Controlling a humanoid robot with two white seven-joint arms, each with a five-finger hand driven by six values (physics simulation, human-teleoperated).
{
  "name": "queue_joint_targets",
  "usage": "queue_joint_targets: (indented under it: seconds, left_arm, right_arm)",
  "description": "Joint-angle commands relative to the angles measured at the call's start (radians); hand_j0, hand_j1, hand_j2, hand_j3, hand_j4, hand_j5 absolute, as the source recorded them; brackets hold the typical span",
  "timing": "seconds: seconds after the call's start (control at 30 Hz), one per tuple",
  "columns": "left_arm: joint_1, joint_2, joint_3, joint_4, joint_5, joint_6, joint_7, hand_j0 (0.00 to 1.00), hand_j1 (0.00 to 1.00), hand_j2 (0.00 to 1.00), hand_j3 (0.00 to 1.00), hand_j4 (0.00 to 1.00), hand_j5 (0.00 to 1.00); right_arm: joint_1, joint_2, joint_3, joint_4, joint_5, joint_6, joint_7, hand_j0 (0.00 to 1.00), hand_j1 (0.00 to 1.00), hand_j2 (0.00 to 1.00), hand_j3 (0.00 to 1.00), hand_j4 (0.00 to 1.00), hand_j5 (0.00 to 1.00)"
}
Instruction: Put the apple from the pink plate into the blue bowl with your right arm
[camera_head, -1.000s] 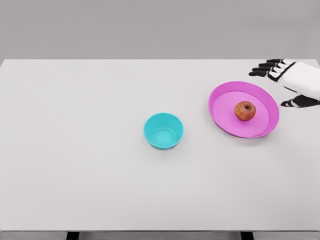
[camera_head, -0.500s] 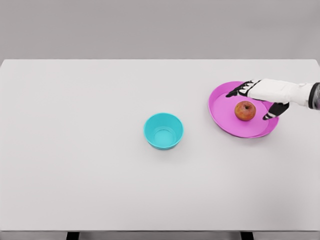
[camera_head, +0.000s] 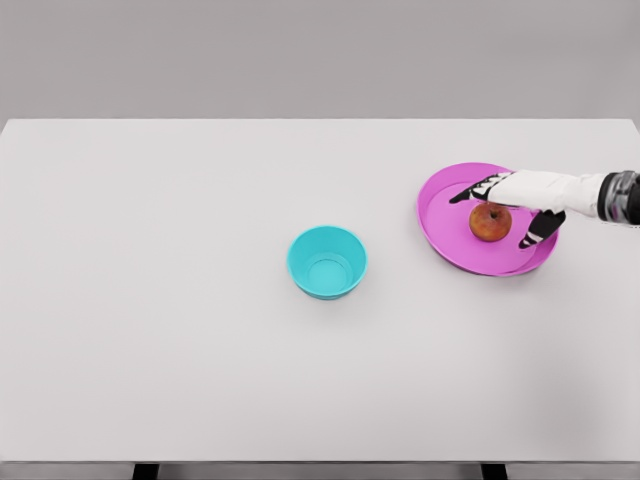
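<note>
Right hand (camera_head: 505, 205) spread over apple (camera_head: 489, 223) on pink plate (camera_head: 445, 228); blue bowl (camera_head: 327, 262) well apart.

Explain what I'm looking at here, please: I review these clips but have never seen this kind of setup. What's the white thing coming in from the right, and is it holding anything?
This is a simulator's render, seen from a camera on a humanoid robot's head, looking down at a white table. The white thing is the robot's right arm, ending in a five-finger right hand with dark fingertips. The left arm is out of view.

Three things are on the table: a blue bowl near the middle, which looks empty, a pink plate to the right, and a red-brown apple lying on that plate.

The hand is over the apple with fingers spread, fingertips on either side of it. It has not closed, so nothing is held; the apple lies on the plate.
</note>
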Motion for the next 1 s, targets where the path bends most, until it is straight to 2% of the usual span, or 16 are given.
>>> queue_joint_targets:
  seconds: [0.0, 0.37, 0.47, 0.5, 0.53, 0.63, 0.97]
  left_arm:
    - [0.000, 0.000, 0.000, 0.000, 0.000, 0.000, 0.000, 1.00, 1.00, 1.00, 1.00, 1.00, 1.00]
    - [0.000, 0.000, 0.000, 0.000, 0.000, 0.000, 0.000, 1.00, 1.00, 1.00, 1.00, 1.00, 1.00]
    - [0.000, 0.000, 0.000, 0.000, 0.000, 0.000, 0.000, 1.00, 1.00, 1.00, 1.00, 1.00, 1.00]
    - [0.000, 0.000, 0.000, 0.000, 0.000, 0.000, 0.000, 1.00, 1.00, 1.00, 1.00, 1.00, 1.00]
    - [0.000, 0.000, 0.000, 0.000, 0.000, 0.000, 0.000, 1.00, 1.00, 1.00, 1.00, 1.00, 1.00]
    - [0.000, 0.000, 0.000, 0.000, 0.000, 0.000, 0.000, 1.00, 1.00, 1.00, 1.00, 1.00, 1.00]
    - [0.000, 0.000, 0.000, 0.000, 0.000, 0.000, 0.000, 1.00, 1.00, 1.00, 1.00, 1.00, 1.00]
  right_arm:
    - [0.000, 0.006, 0.010, 0.023, -0.004, 0.002, 0.000, 1.00, 1.00, 1.00, 1.00, 1.00, 1.00]
    - [-0.011, 0.023, 0.032, 0.043, -0.005, 0.003, 0.000, 1.00, 1.00, 1.00, 1.00, 1.00, 1.00]
    - [-0.009, 0.023, 0.032, 0.043, -0.005, 0.003, 0.000, 0.76, 0.76, 0.76, 0.76, 0.76, 0.76]
    - [-0.009, 0.023, 0.038, 0.043, -0.005, 0.003, 0.000, 0.73, 0.73, 0.73, 0.73, 0.73, 0.73]
    - [-0.009, 0.023, 0.046, 0.043, -0.005, 0.002, 0.000, 0.65, 0.65, 0.65, 0.65, 0.65, 0.65]
    - [-0.009, 0.023, 0.053, 0.043, -0.005, 0.002, 0.000, 0.52, 0.52, 0.52, 0.52, 0.52, 0.52]
    - [-0.018, 0.017, 0.041, 0.029, -0.002, -0.007, 0.000, 0.50, 0.50, 0.50, 0.50, 0.50, 0.50]
